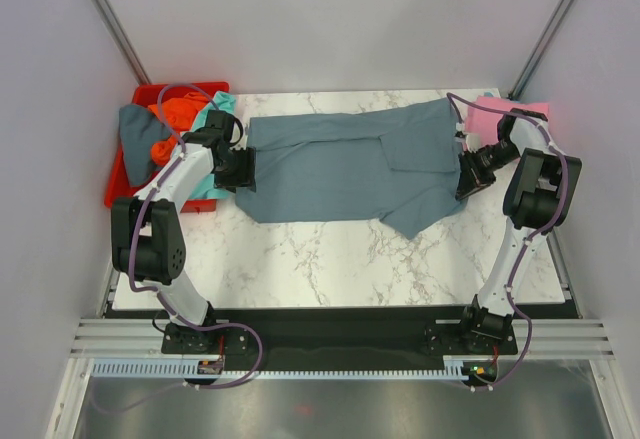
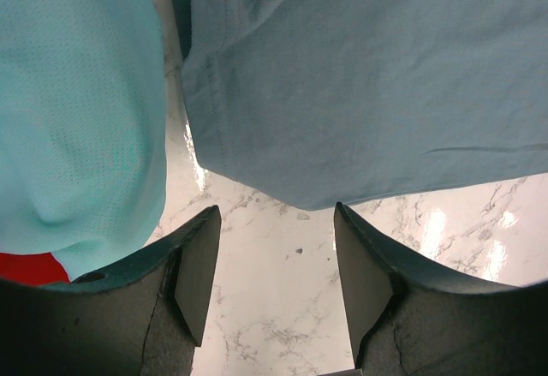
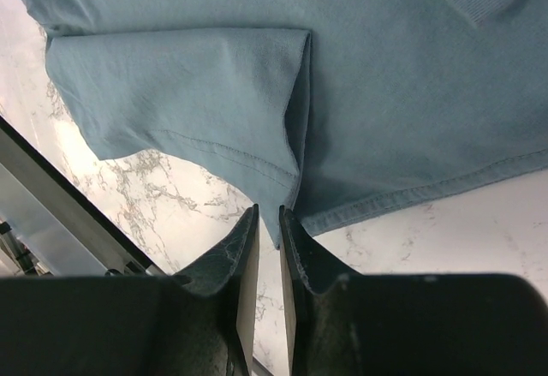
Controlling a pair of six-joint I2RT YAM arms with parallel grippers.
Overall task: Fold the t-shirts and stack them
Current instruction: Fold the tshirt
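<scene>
Just ahead of the left claw point(image 2: 276, 213), fingers spread wide: hem of the blue-grey shirt point(image 2: 360, 85), flat on the desk point(image 2: 282, 307). Right claw point(image 3: 268, 213) pressed near-together, seemingly pinching a folded hem corner. Cloth soft, light, limp; probably droops when lifted. Best gripped at hems and corners.

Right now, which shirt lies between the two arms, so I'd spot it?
On the white marble table, across its far half, lies the slate blue-grey t-shirt. It is far larger than the pink shirt at its right and the teal shirt at its left.
</scene>
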